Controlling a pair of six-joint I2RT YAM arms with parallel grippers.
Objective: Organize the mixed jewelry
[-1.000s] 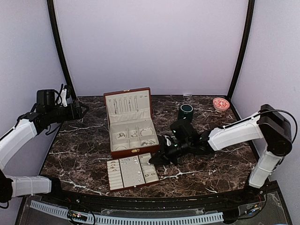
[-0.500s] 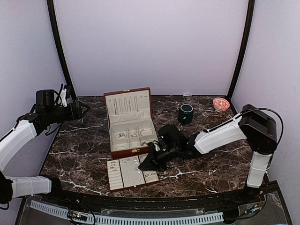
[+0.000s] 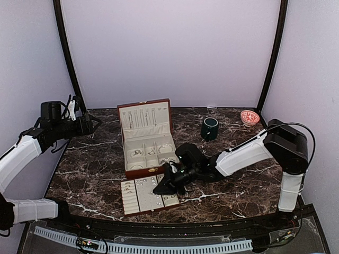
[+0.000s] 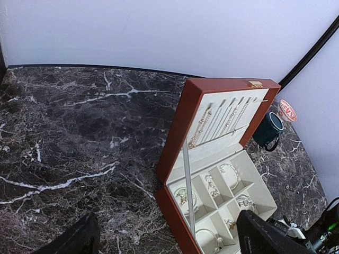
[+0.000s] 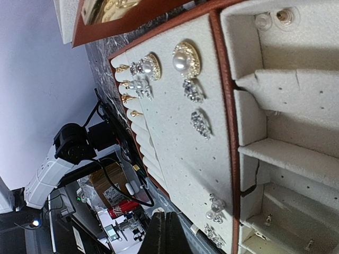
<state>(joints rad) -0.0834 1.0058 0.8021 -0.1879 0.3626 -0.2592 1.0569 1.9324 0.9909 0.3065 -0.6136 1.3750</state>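
At lower centre of the overhead view, the right hand (image 3: 161, 186) (fingers pressed together) hovers over jewelry (image 5: 186, 59) in the tray (image 3: 129, 201) before the box (image 3: 140, 170); the left hand (image 3: 91, 125) hangs spread, far left.

Top view is overlooking the whole table (image 3: 95, 153), sharing the box (image 4: 179, 124) with the distant left wrist and the tray (image 5: 175, 159) with the close-up right wrist.

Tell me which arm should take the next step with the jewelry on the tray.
Right, probably. The right gripper, shut, hangs just over the tray of earrings in front of the box. The left gripper, open, is raised far to the left, away from both.
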